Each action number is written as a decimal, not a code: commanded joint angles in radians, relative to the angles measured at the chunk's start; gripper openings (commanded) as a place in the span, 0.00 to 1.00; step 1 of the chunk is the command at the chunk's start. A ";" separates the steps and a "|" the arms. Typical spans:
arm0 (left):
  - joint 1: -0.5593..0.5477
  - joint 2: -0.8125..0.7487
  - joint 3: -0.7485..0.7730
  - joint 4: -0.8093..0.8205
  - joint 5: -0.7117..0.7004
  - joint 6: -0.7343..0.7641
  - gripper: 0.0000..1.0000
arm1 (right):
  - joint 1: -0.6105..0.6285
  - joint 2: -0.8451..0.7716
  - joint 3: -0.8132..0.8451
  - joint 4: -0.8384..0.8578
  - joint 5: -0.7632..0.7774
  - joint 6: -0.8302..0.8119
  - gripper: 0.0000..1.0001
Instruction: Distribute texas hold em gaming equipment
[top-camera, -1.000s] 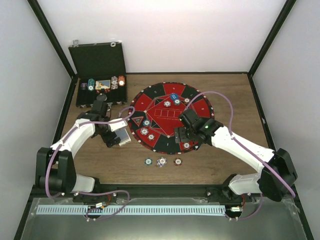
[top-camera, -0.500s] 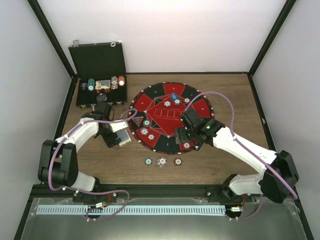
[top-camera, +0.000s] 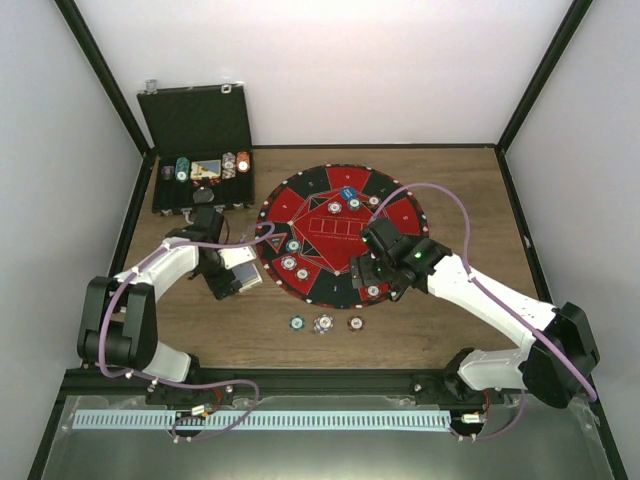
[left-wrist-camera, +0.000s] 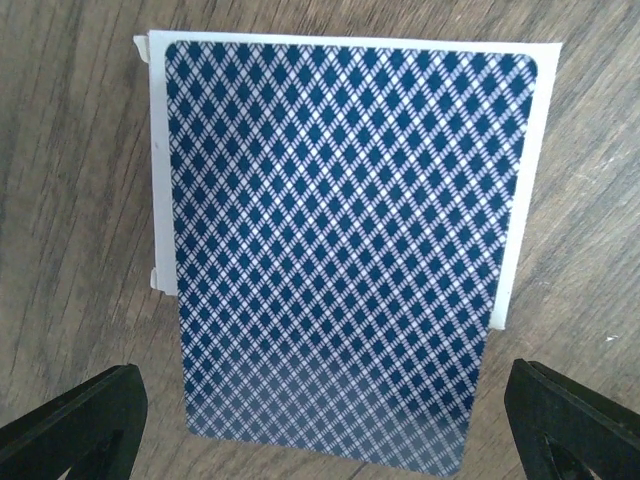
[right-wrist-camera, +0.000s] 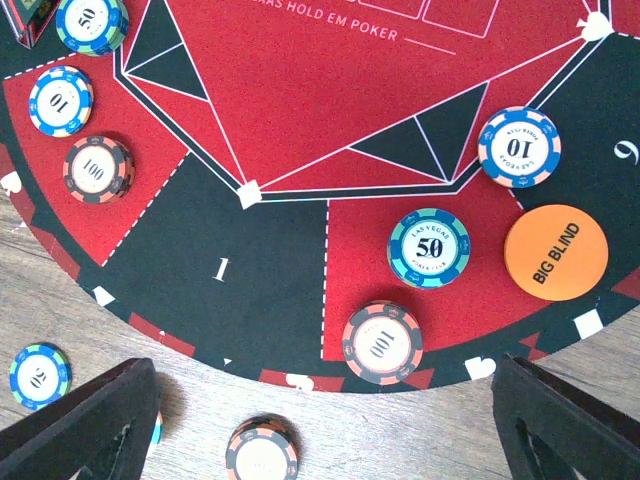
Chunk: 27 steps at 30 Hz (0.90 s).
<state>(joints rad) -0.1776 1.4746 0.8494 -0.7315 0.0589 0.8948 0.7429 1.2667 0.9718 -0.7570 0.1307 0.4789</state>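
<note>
From above, we see the left gripper (top-camera: 230, 280) low over the cards (top-camera: 246, 268), which lie on the table (top-camera: 450, 190) just left of the mat (top-camera: 335, 232). The right gripper (top-camera: 368, 272) hangs over the mat's near edge. From here we cannot judge either jaw gap. Three chips (top-camera: 323, 323) sit in a row on the wood near the mat, more lie on it, and the case (top-camera: 200, 150) stands open at the far left.

The left wrist view adds what the top hides. The fingers (left-wrist-camera: 80, 425) are spread wide, one to each side of the cards' near end and apart from them. The top card lies face down, with a white edge showing beneath it.

In the right wrist view that gripper's fingers are spread too, holding nothing. On the mat's rim lies a 100 chip (right-wrist-camera: 382, 342). Beyond it are a 50 chip (right-wrist-camera: 429, 247), a 10 chip (right-wrist-camera: 519, 147) and an orange disc (right-wrist-camera: 556, 252) marked BIG BLIND.
</note>
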 joint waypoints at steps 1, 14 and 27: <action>-0.003 0.021 -0.010 0.033 -0.028 0.004 1.00 | -0.002 -0.024 0.037 -0.013 -0.003 -0.009 0.93; -0.003 0.095 -0.025 0.096 -0.055 -0.006 1.00 | -0.002 -0.030 0.035 -0.021 -0.001 -0.009 0.91; 0.000 0.096 -0.021 0.110 -0.014 0.009 0.87 | -0.002 -0.043 0.004 -0.013 -0.020 -0.001 0.89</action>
<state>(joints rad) -0.1776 1.5555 0.8291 -0.6392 0.0299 0.8955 0.7429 1.2518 0.9714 -0.7673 0.1219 0.4793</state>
